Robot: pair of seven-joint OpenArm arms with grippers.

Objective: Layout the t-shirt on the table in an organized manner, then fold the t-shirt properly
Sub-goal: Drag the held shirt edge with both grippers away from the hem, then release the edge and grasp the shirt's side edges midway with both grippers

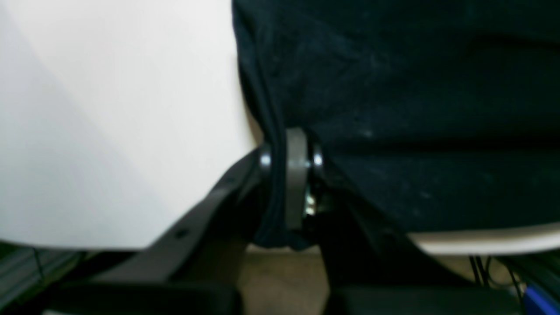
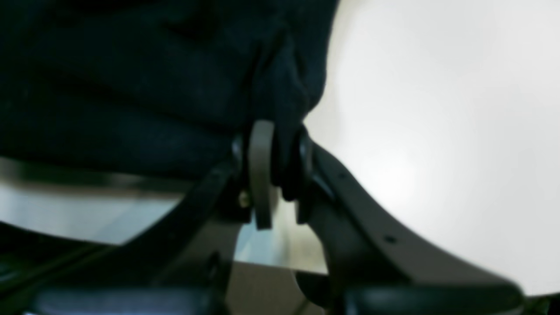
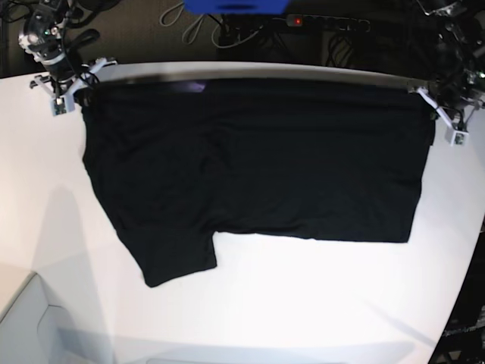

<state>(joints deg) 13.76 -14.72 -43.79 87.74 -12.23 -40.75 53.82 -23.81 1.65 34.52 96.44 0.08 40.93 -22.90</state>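
Note:
The black t-shirt [image 3: 258, 159] lies spread flat on the white table [image 3: 303, 303], its long upper edge running along the table's far edge and one sleeve pointing toward the near left. My left gripper [image 3: 433, 105] is shut on the shirt's far right corner. Up close, in the left wrist view, my left gripper [image 1: 288, 159] pinches a fold of the t-shirt [image 1: 393, 87] at the edge of the table [image 1: 109, 109]. My right gripper [image 3: 79, 95] is shut on the far left corner. In the right wrist view, my right gripper [image 2: 273, 153] clamps bunched cloth of the t-shirt [image 2: 131, 87] above the table [image 2: 437, 131].
Cables [image 3: 189, 23], a blue object [image 3: 235, 6] and a dark strip with a red light [image 3: 297, 21] lie beyond the table's far edge. A pale box corner [image 3: 23, 318] shows at the near left. The table's edge curves away at the right [image 3: 462, 288].

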